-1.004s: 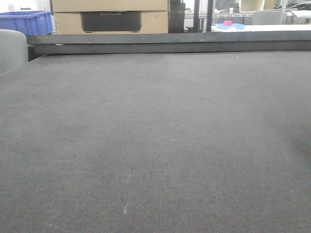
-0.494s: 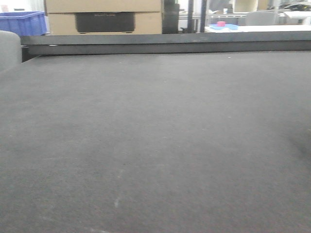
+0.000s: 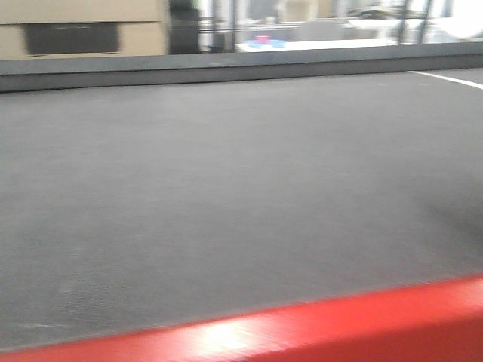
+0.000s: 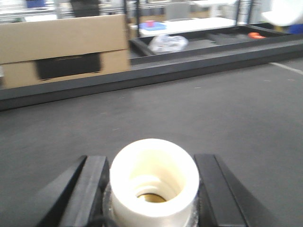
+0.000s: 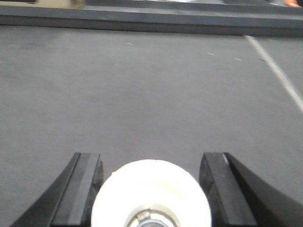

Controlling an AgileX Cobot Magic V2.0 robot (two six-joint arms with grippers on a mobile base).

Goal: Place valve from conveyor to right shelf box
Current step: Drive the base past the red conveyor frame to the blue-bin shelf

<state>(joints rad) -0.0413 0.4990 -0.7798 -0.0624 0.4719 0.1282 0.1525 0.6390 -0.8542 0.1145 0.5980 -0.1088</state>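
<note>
Left wrist view: left fingers [image 4: 90,189] are clamping the valve [image 4: 154,175], with one black finger pressing each side of its whitish cylinder end. The fingers are sitting only as far apart as that cylinder is wide. The open end is facing the camera, showing ridged rings inside and a brassy glint deep in the bore. The valve is being held over the conveyor [image 4: 199,118], whose dark grey belt is filling the middle of the frame. Past the belt, the black frame edge [image 4: 142,78] is running across. A cardboard box [image 4: 61,47] is standing behind it at left, and a crumpled clear bag [image 4: 168,43] is lying further back.

Right wrist view: right fingers [image 5: 85,184] are holding a second valve [image 5: 151,194]. Only its white round end is showing, low in the frame, with a bit of grey metal at the centre. Both black fingers are meeting its flanks, and no gap is showing on either side. The belt is taking up the rest of the view, and a white line [image 5: 274,71] is running along it at right.

Front view: the frame is blurring heavily. Grey belt is covering most of it, and a red strip [image 3: 339,324] is crossing the bottom edge. I cannot tell what the strip belongs to.
</note>
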